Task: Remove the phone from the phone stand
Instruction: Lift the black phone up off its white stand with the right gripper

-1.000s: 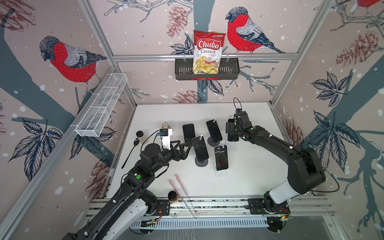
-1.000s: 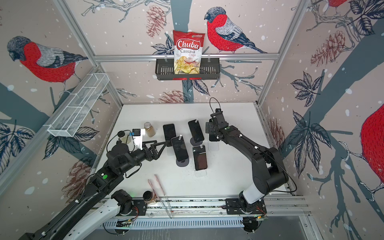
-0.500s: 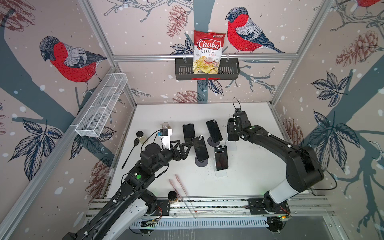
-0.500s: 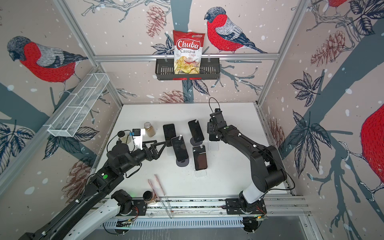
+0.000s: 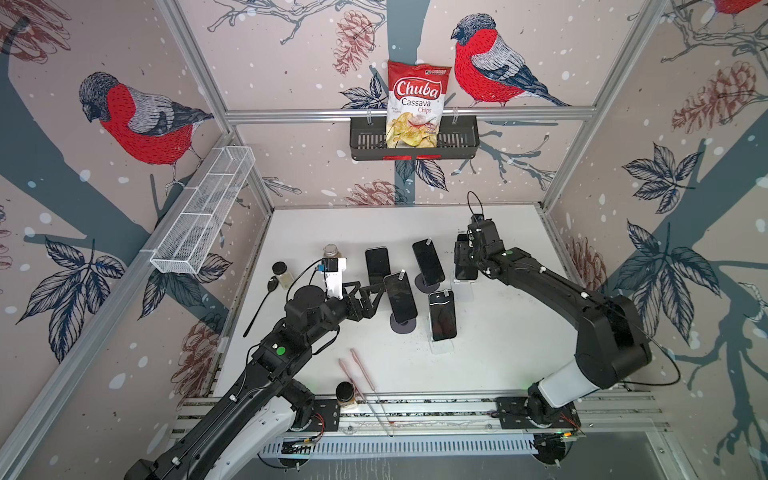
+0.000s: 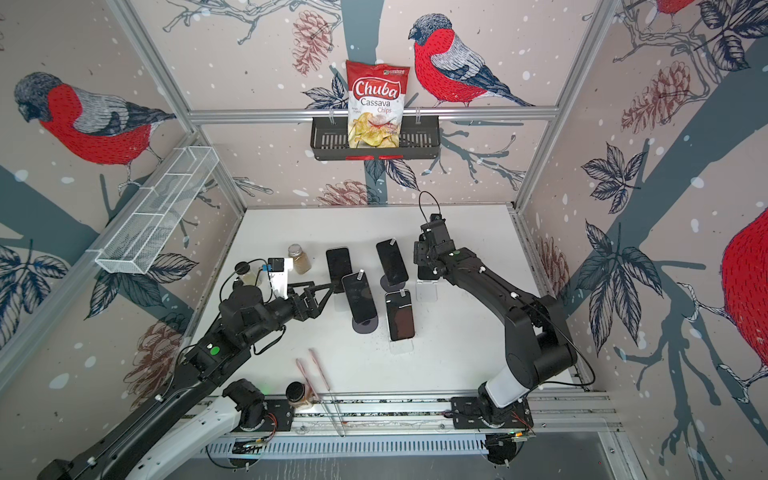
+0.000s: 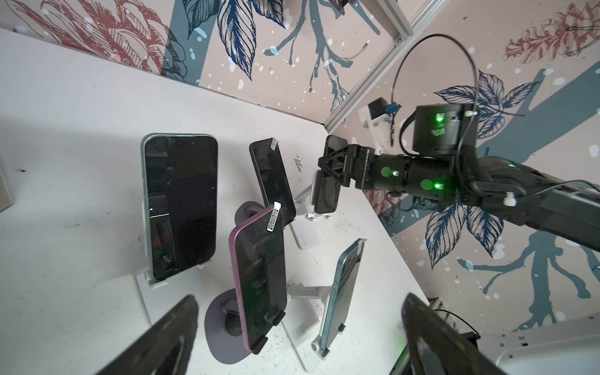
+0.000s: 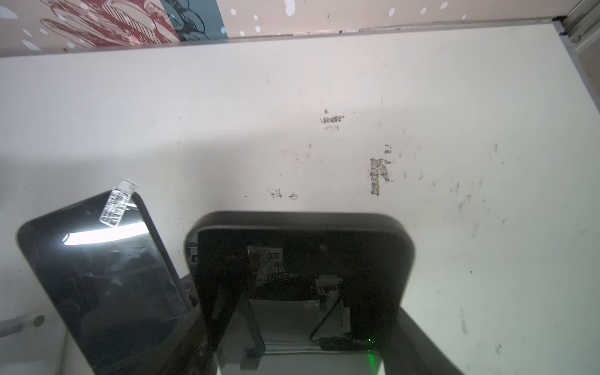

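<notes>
Straddling the phone, propped in its phone stand, with the right gripper; being unable to tell whether clamping. Holding the left gripper spread wide, grasping nothing.

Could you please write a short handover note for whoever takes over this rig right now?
Left claw: open and empty, close beside the purple-edged phone; I cannot tell whether it touches it.
Right claw: looks closed on the side edges of the far-right phone, near its top.
Things: the far-right phone sits in its white stand. The purple-edged phone and three more phones sit on their own stands.
Done: the grasp only.
Left: lift the far-right phone out of its stand and lay it on the table.
</notes>
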Controlling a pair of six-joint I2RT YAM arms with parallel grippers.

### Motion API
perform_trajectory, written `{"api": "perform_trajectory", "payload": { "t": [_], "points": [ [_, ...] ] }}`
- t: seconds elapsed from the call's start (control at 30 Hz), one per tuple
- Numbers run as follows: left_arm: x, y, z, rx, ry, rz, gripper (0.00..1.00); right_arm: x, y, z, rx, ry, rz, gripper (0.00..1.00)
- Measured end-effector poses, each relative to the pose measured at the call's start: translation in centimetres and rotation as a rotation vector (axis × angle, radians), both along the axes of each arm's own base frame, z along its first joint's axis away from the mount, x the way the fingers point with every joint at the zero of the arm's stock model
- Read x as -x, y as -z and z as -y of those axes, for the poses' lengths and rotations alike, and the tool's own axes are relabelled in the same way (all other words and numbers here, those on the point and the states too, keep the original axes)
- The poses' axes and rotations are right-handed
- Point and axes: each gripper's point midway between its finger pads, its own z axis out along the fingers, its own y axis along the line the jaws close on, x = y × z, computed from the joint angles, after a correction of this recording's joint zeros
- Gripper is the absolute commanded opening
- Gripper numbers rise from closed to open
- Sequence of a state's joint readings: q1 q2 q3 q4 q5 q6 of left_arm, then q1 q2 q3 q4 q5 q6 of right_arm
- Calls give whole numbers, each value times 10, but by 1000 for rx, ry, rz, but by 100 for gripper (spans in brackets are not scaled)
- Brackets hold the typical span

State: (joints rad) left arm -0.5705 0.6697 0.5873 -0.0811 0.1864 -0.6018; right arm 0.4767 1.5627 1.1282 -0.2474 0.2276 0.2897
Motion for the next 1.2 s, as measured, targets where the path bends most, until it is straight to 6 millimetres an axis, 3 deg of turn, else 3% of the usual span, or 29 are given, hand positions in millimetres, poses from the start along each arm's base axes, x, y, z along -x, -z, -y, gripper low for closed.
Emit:
{"api": "perform_trajectory", "payload": {
  "t": [0.27, 0.57, 0.83, 1.2],
  "points": [
    [-4, 12, 7, -26, 13, -41, 97, -1, -30, 5, -14, 2, 47, 60],
    [1, 1, 11, -51, 14, 31, 97, 1, -42, 49, 1, 86, 57, 60],
    [5, -7, 20, -17, 62, 74, 97, 13, -6, 98, 32, 190, -14, 60],
    [9, -15, 24, 28, 87, 94, 97, 16, 32, 103, 13, 208, -75, 61]
  ]
}}
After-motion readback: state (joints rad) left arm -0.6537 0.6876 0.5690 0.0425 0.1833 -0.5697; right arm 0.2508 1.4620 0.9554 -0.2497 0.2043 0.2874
